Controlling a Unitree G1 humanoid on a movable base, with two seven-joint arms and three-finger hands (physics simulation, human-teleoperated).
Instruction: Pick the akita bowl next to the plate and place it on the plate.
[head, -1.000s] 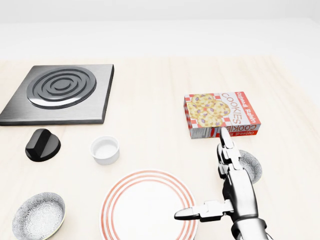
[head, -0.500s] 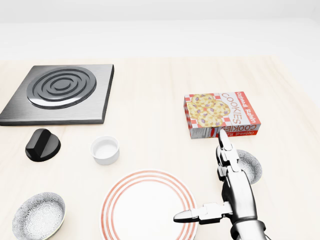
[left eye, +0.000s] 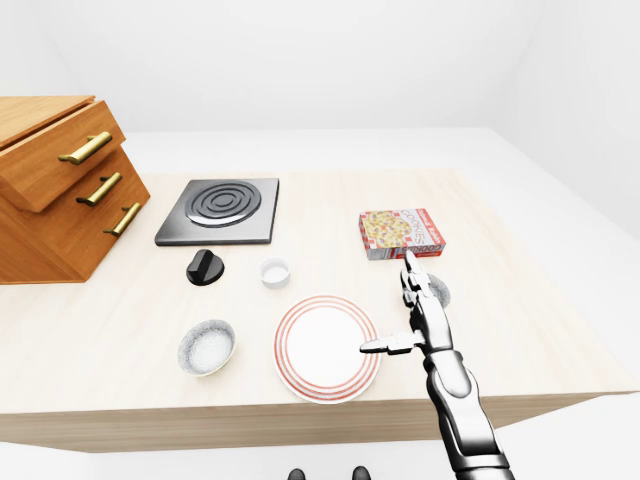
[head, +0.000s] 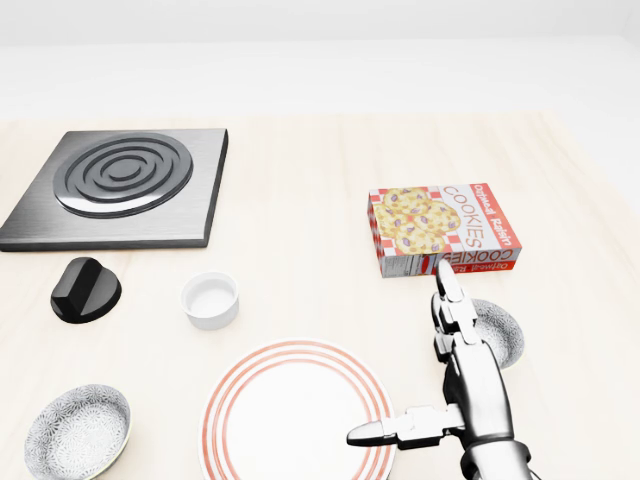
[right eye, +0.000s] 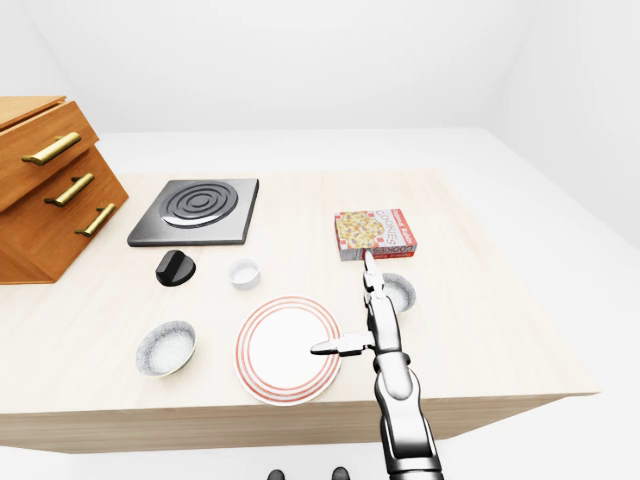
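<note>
A grey patterned akita bowl rests on the table just right of the red-ringed white plate, low in the head view. My right hand stands open directly left of that bowl and hides its left side. The fingers point up the picture along the bowl's edge, and the thumb reaches left over the plate's right rim. Nothing is held. A second, similar akita bowl lies apart at the plate's far left. My left hand does not show.
A cookie box lies flat just above the right bowl. A small white ramekin and a black knob sit above-left of the plate, below a stove burner. Wooden drawers stand at the table's left.
My right hand has barely shifted, a touch down and left; the bowls, plate and box lie where they were.
</note>
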